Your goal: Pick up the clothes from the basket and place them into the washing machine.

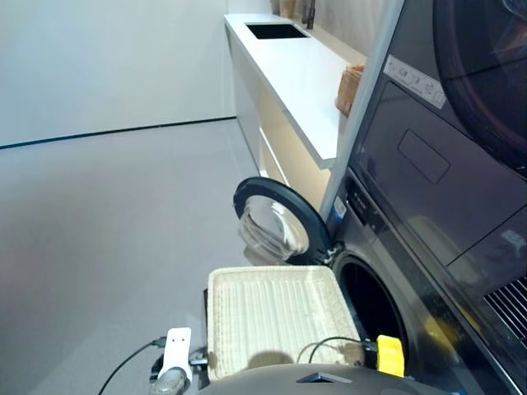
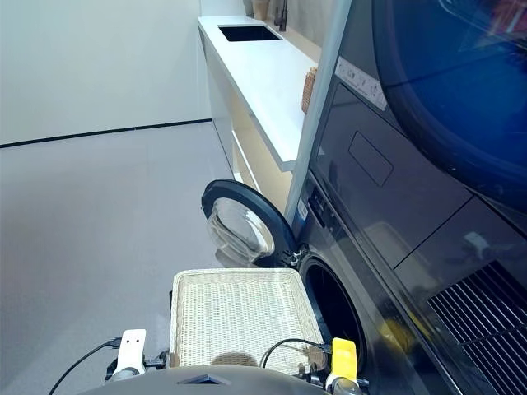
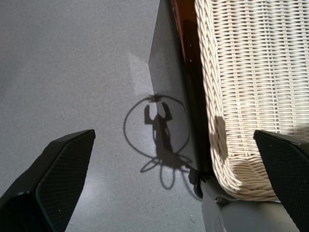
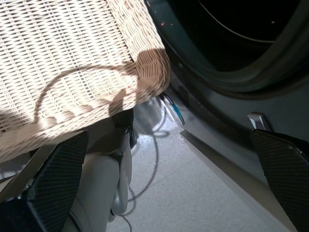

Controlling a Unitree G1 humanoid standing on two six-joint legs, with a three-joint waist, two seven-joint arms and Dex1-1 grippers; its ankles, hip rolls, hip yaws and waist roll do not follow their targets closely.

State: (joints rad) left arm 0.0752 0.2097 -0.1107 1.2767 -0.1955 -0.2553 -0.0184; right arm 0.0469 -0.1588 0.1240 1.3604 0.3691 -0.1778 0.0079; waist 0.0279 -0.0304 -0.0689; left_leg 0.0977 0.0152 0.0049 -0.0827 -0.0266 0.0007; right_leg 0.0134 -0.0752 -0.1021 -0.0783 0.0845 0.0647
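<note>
The cream wicker basket (image 1: pixel 272 317) sits low in front of me, beside the washing machine (image 1: pixel 412 271). Only bare weave shows inside it. The clothes are out of view. The machine's round drum hole (image 1: pixel 370 304) is dark, and its glass door (image 1: pixel 272 222) stands swung open beyond the basket. My left gripper (image 3: pixel 173 134) hangs open over the grey floor by the basket's left rim (image 3: pixel 212 96). My right gripper (image 4: pixel 169 134) is open below the basket's right corner (image 4: pixel 149 63), near the drum's lower rim (image 4: pixel 227 82). Neither holds anything.
A dark appliance with a larger round door (image 1: pixel 486 58) is stacked above the washer. A long white counter (image 1: pixel 296 74) with a sink (image 1: pixel 276 31) runs away behind the door. Grey floor (image 1: pixel 107 230) spreads to the left. A dark stand (image 3: pixel 186 58) carries the basket.
</note>
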